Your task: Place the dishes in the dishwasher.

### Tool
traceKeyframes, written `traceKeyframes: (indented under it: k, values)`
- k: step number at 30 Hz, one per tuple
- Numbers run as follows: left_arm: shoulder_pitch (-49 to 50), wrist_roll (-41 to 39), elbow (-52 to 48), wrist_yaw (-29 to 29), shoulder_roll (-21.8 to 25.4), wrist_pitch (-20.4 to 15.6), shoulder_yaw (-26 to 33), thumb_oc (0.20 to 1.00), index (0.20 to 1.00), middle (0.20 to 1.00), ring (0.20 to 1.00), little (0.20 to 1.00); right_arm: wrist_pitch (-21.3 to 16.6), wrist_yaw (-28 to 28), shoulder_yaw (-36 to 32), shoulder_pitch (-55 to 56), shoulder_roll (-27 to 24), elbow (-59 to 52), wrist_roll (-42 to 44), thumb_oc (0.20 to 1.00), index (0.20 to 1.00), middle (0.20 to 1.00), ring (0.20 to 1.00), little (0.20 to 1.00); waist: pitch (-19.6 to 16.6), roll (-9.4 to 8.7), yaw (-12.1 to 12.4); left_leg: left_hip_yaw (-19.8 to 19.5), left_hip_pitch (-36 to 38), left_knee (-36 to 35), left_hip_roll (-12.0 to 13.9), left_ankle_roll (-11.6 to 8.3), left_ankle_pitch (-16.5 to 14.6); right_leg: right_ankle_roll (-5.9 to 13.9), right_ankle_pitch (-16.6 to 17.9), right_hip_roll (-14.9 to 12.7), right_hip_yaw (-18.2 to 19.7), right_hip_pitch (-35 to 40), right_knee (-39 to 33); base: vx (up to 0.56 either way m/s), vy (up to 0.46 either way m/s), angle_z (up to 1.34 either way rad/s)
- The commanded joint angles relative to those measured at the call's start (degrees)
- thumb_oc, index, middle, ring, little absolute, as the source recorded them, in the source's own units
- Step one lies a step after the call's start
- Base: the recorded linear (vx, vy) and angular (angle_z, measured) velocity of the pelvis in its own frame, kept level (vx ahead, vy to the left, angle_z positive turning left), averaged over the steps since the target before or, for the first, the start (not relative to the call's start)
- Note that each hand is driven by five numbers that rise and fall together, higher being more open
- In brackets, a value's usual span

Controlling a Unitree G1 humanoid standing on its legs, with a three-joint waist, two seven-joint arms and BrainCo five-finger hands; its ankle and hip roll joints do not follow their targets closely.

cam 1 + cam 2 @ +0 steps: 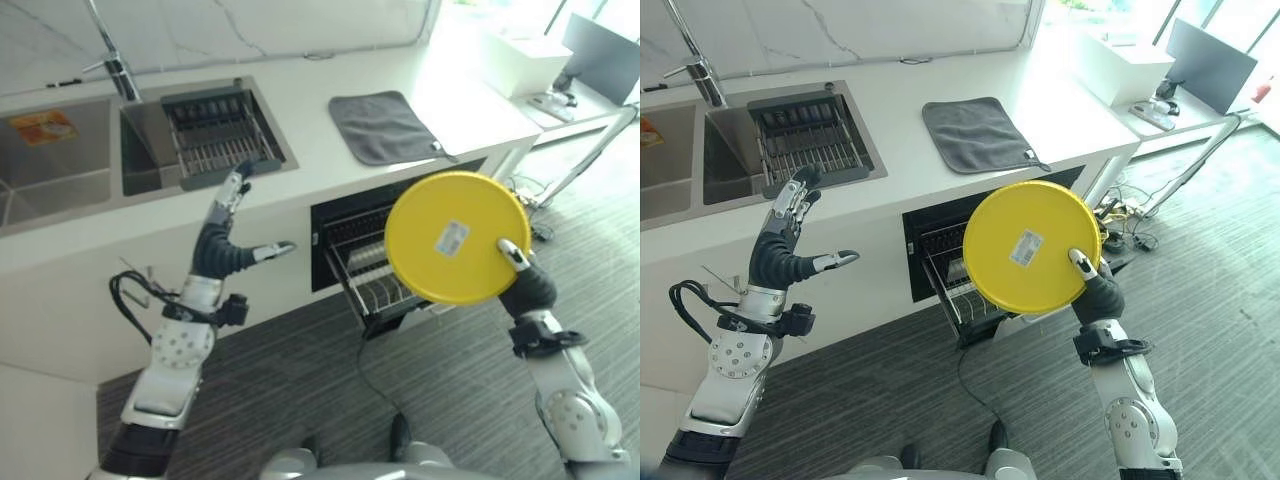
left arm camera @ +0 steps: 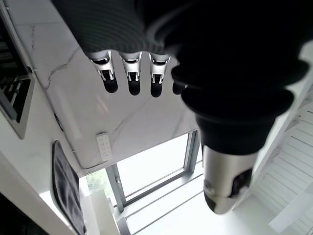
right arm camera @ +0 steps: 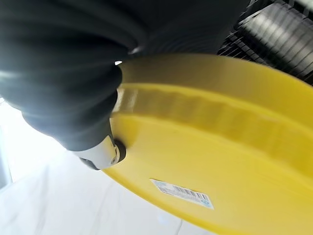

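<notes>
Your right hand (image 1: 1097,290) is clamped on the rim of the yellow plate (image 1: 1032,246), thumb across its labelled underside, holding it up in front of the open dishwasher's pulled-out rack (image 1: 958,285) under the desk (image 1: 1060,110). Your left hand (image 1: 790,235) hangs released, fingers straight, before the desk's edge by the sink (image 1: 730,150).

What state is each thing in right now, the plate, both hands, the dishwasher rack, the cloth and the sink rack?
Yellow plate: held up on edge, underside and sticker facing the camera, above the rack.
Right hand: shut on the plate's rim, thumb across it.
Left hand: open, raised, holding nothing.
Dishwasher rack: pulled out of the opening under the counter.
Grey cloth: spread flat on the counter.
Sink rack: sitting in the sink basin.
</notes>
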Motion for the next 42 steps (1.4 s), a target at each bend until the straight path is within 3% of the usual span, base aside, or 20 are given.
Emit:
traceKeyframes:
  k: [1, 3, 5, 7, 10, 11, 12, 14, 15, 16, 17, 20, 22, 24, 27, 31, 32, 37, 39, 42]
  values:
    - [2.2, -1.4, -5.5, -1.0, 3.5, -4.5, 0.8, 1.000, 1.000, 1.000, 1.000, 1.000, -5.7, 2.6, -2.9, -3.3, 0.0, -6.4, 1.9, 0.200, 0.200, 0.200, 0.200, 0.200, -2.4, -1.96, -0.6, 1.6, -0.3, -1.6, 1.3, -2.52, -0.5, 1.83, 2.1, -0.1, 0.9, 1.7, 1.6, 0.21, -0.514, 0.84]
    - [3.3, -2.1, -6.3, -2.1, 4.3, -4.7, 2.0, 1.000, 1.000, 1.000, 1.000, 1.000, -6.2, 2.9, -3.0, -3.3, -0.4, -6.1, 2.5, 0.200, 0.200, 0.200, 0.200, 0.200, -2.3, -2.43, 0.1, 1.4, -0.3, -1.1, 2.5, -2.83, -1.1, 2.46, 0.7, -0.2, -1.4, 2.6, 1.4, 0.14, -0.554, 0.90]
    - [4.2, -1.8, -6.3, -0.7, 4.7, -4.6, 2.1, 1.000, 1.000, 1.000, 1.000, 1.000, -5.4, 1.0, -2.1, -5.4, -1.6, -5.8, 3.9, 0.200, 0.200, 0.200, 0.200, 0.200, -2.8, -2.51, 1.1, 3.3, -0.1, -0.7, 5.7, -4.87, -0.2, 2.15, -1.0, 0.9, -4.2, 4.1, 0.6, 0.10, -0.548, 0.78]
    - [6.1, -5.0, -6.7, -1.5, 3.8, -4.0, 2.8, 1.000, 1.000, 1.000, 1.000, 1.000, -3.4, 0.0, -2.2, -6.8, -2.7, -6.7, 3.4, 0.200, 0.200, 0.200, 0.200, 0.200, -3.3, -2.12, 0.9, 6.9, 0.5, 0.2, 9.0, -6.75, 1.1, -0.13, -2.8, 2.8, -4.7, 5.7, 0.6, 0.13, -0.454, 0.77]
    - [6.8, -5.7, -7.2, -3.0, 2.8, -4.6, 2.0, 1.000, 1.000, 1.000, 1.000, 1.000, -4.0, -1.2, -3.4, -6.4, -4.3, -6.8, 1.8, 0.200, 0.200, 0.200, 0.200, 0.200, -2.6, -1.98, 1.0, 8.6, -2.9, 5.0, 9.9, -8.08, 1.8, -1.36, -3.8, 3.4, -6.5, 7.0, 0.6, 0.05, -0.236, 0.41]
    - [6.2, -7.5, -6.5, -3.2, 2.8, -4.7, 1.5, 1.000, 1.000, 1.000, 1.000, 1.000, -4.9, -2.0, -3.6, -6.7, -4.7, -6.5, 0.6, 0.200, 0.200, 0.200, 0.200, 0.200, -2.3, -1.58, 0.8, 10.3, -3.0, 2.4, 11.0, -8.74, 4.0, -1.30, -4.2, 3.3, -8.2, 7.2, 0.6, -0.11, 0.066, 0.58]
    - [4.0, -7.3, -3.7, -1.3, 2.6, -4.9, 0.9, 1.000, 1.000, 1.000, 1.000, 1.000, -6.8, -2.4, -4.6, -7.8, -4.7, -5.8, -3.1, 0.200, 0.200, 0.200, 0.200, 0.200, -1.5, -0.76, 0.1, 13.8, -3.9, -2.4, 13.7, -10.27, 8.6, -0.81, -4.7, 1.9, -12.5, 7.4, 0.6, -0.12, 0.112, 1.27]
    - [3.8, -3.5, -1.2, 4.1, 2.9, -5.2, 0.6, 1.000, 1.000, 1.000, 1.000, 1.000, -7.3, -1.5, -5.2, -8.3, -5.2, -5.4, -5.2, 0.200, 0.200, 0.200, 0.200, 0.200, -1.6, -0.37, 0.0, 11.7, -4.2, -2.9, 12.9, -10.03, 7.6, -0.94, -5.0, 1.5, -12.7, 7.2, 0.6, -0.06, 0.165, 0.99]
    - [5.0, -5.2, 0.0, 6.7, 2.9, -3.1, 1.9, 1.000, 1.000, 1.000, 1.000, 1.000, -8.0, -1.0, -6.2, -7.7, -5.7, -5.3, -6.7, 0.200, 0.200, 0.200, 0.200, 0.200, -2.0, -0.17, 0.0, 11.5, -4.2, -2.9, 12.5, -9.89, 7.1, -0.88, -5.2, 1.3, -13.1, 7.3, 0.6, 0.01, 0.195, -0.09]
    - [6.4, -11.2, 2.7, 10.0, 2.0, -0.5, 3.3, 1.000, 1.000, 1.000, 1.000, 1.000, -8.6, -0.7, -6.9, -7.2, -5.5, -4.8, -8.9, 0.200, 0.200, 0.200, 0.200, 0.200, -2.3, -0.09, 0.3, 11.4, -4.1, -2.9, 12.3, -9.95, 6.8, -0.90, -5.4, 1.1, -13.7, 7.5, 0.6, 0.10, 0.187, -0.39]
    - [8.1, -26.8, 15.2, 13.6, -3.0, 4.4, 5.3, 1.000, 1.000, 1.000, 1.000, 1.000, -10.7, -1.6, -6.5, -7.9, -4.1, -2.5, -15.4, 0.200, 0.200, 0.200, 0.200, 0.200, -2.6, -0.37, 1.3, 10.7, -3.3, -2.9, 11.8, -9.98, 6.0, -0.65, -5.7, 0.6, -14.4, 8.6, 0.6, 0.11, 0.147, -0.11]
    - [12.3, -31.0, 30.6, 14.7, -10.2, 9.8, 9.5, 1.000, 1.000, 1.000, 1.000, 1.000, -11.0, -6.2, -8.3, -7.4, -6.4, -4.6, -23.3, 0.200, 0.200, 0.200, 0.200, 0.200, -3.2, -1.36, 2.4, 9.6, -3.2, -2.9, 11.2, -9.59, 5.8, -0.48, -5.4, 0.1, -15.0, 8.8, 0.6, 0.10, 0.060, 0.19]
    - [14.2, -30.5, 35.5, 13.9, -12.6, 9.3, 11.2, 1.000, 1.000, 1.000, 1.000, 1.000, -12.1, -6.4, -9.3, -6.5, -6.9, -5.0, -25.7, 0.200, 0.200, 0.200, 0.200, 0.200, -3.4, -1.56, 2.7, 9.6, -3.2, -2.9, 11.2, -9.42, 5.6, -0.26, -5.3, -0.2, -15.1, 8.8, 0.6, 0.07, 0.038, 0.21]
    - [15.6, -34.4, 43.3, 15.3, -15.3, 11.9, 13.5, 1.000, 1.000, 1.000, 1.000, 1.000, -15.6, -7.0, -10.8, -5.5, -7.8, -4.8, -33.1, 0.200, 0.200, 0.200, 0.200, 0.200, -3.8, -1.80, 3.0, 9.8, -3.2, -2.9, 11.1, -9.19, 5.4, 0.27, -5.1, -0.5, -15.2, 8.8, 0.6, 0.07, 0.057, 0.26]
    - [13.8, -31.9, 59.0, 14.6, -15.8, 11.5, 16.7, 1.000, 1.000, 1.000, 1.000, 1.000, -19.3, -12.3, -10.7, -6.0, -12.0, -3.4, -45.7, 0.200, 0.200, 0.200, 0.200, 0.200, -4.1, -1.83, 2.2, 11.1, -2.6, -2.9, 11.3, -8.73, 5.0, 1.29, -4.7, -1.2, -14.3, 8.6, 0.6, 0.07, 0.099, -0.01]
    - [13.5, -29.8, 63.9, 14.0, -15.6, 11.5, 17.0, 1.000, 1.000, 1.000, 1.000, 1.000, -21.6, -15.3, -10.5, -6.8, -15.5, -3.2, -57.2, 0.200, 0.200, 0.200, 0.200, 0.200, -4.4, -1.83, 2.6, 11.3, -2.3, -2.9, 11.3, -8.59, 4.6, 1.74, -4.7, -1.2, -14.2, 8.7, 0.6, 0.03, 0.021, -0.20]
    - [12.6, -28.5, 67.4, 12.9, -15.1, 11.0, 17.5, 1.000, 1.000, 1.000, 1.000, 1.000, -22.4, -17.2, -9.9, -7.7, -18.9, -2.6, -64.9, 0.200, 0.200, 0.200, 0.200, 0.200, -4.7, -1.94, 2.9, 11.2, -2.3, -2.9, 11.4, -8.57, 4.5, 1.94, -4.7, -1.2, -14.3, 8.8, 0.6, 0.02, 0.003, -0.17]
    - [11.9, -27.4, 70.4, 12.5, -13.8, 10.2, 19.1, 1.000, 1.000, 1.000, 1.000, 1.000, -25.4, -18.6, -8.3, -7.5, -23.4, 0.0, -74.6, 0.200, 0.200, 0.200, 0.200, 0.200, -5.1, -2.38, 3.1, 11.0, -2.3, -2.9, 11.4, -8.62, 4.2, 2.14, -5.0, -0.9, -14.1, 8.9, 0.6, 0.01, -0.005, -0.01]
    - [11.5, -25.3, 71.1, 11.9, -12.7, 10.0, 19.5, 1.000, 1.000, 1.000, 1.000, 1.000, -31.0, -21.2, -6.9, -5.8, -28.2, 0.0, -88.8, 0.200, 0.200, 0.200, 0.200, 0.200, -5.5, -2.56, 3.1, 10.4, -2.4, -2.9, 11.2, -8.57, 4.0, 2.13, -5.2, -0.5, -13.7, 8.8, 0.6, 0.02, -0.020, 0.05]
    - [11.5, -24.9, 72.0, 11.7, -11.9, 9.7, 19.1, 1.000, 1.000, 1.000, 1.000, 1.000, -32.5, -23.6, -4.3, -6.1, -32.1, 1.7, -94.1, 0.200, 0.200, 0.200, 0.200, 0.200, -5.8, -2.71, 3.4, 9.9, -2.4, -2.9, 11.0, -8.56, 3.8, 2.09, -5.6, -0.2, -13.7, 8.9, 0.6, 0.00, -0.005, 0.01]
